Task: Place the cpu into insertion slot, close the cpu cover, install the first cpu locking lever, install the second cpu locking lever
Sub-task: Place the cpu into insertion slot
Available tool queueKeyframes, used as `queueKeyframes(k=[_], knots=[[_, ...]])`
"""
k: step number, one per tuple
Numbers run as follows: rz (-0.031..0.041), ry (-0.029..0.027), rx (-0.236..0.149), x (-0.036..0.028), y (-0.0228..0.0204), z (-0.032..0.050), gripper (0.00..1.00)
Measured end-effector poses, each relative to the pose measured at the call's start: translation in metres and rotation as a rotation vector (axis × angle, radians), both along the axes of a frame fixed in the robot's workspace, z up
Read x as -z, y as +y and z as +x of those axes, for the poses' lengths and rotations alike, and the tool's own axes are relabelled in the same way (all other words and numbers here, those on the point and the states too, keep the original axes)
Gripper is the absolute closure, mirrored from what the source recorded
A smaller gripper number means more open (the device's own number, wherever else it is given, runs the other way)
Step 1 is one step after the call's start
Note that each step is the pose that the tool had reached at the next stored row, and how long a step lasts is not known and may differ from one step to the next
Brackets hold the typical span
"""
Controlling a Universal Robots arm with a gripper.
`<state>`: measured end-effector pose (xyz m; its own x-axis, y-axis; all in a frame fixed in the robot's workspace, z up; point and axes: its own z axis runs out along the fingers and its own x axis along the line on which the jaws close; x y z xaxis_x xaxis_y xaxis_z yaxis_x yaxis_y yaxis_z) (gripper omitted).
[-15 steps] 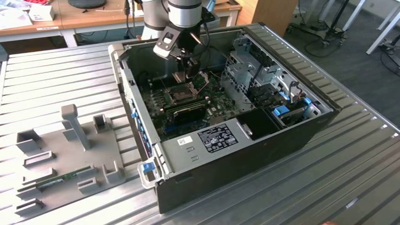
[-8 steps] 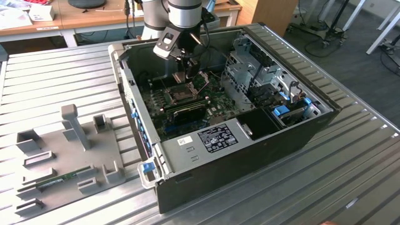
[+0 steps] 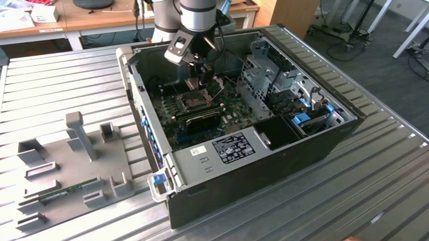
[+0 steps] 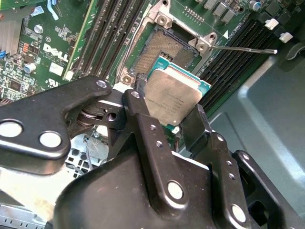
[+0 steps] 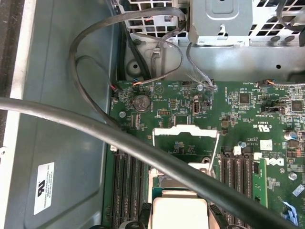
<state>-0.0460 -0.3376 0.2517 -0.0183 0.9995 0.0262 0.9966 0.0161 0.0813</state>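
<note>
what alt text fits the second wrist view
A black gripper holds a small flat square silver-tan cpu near the empty square dark insertion slot, not yet seated in it, on a green circuit board.

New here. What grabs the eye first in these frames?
The black gripper pinching the pale silver-tan square cpu, poised over the edge of the dark, silver-framed square insertion slot on the green circuit board, not seated. In the exterior view the grey robot arm reaches down into an open black computer case lying on a ribbed metal table, with a grey fixture tray at the exterior view's left.
</note>
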Motion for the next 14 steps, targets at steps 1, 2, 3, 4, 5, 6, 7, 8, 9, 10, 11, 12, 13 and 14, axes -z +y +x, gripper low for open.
queueKeyframes(k=[1,2,3,4,5,6,7,8,9,10,11,12,13,14], knots=[[0.0,0.0,0.0,0.0005,0.0,0.0,0.46],[-0.0001,0.0,0.0,0.001,0.0,0.0,0.46],[-0.0001,0.0,0.0,0.0015,0.0,0.0,0.46],[-0.0002,0.0,0.0,0.0019,0.0,0.0,0.46],[-0.0005,0.0001,0.0,0.0021,0.0,0.0,0.46],[-0.0006,0.0001,0.0,0.0023,0.0,0.0,0.46],[-0.0005,0.0001,0.0,0.0027,0.0,0.0,0.46],[-0.0004,-0.0001,0.0,0.0031,0.0,0.0,0.46],[-0.0004,0.0,0.0,0.0036,0.0001,0.0,0.46],[-0.0004,0.0,0.0,0.0042,0.0001,0.0,0.46],[-0.0005,0.0,0.0,0.0049,0.0001,0.0,0.46],[-0.0006,0.0,0.0,0.0052,0.0002,0.0,0.46],[-0.0008,0.0001,0.0,0.0052,0.0002,0.0,0.46],[-0.0009,0.0002,0.0,0.0052,0.0002,0.0,0.46]])
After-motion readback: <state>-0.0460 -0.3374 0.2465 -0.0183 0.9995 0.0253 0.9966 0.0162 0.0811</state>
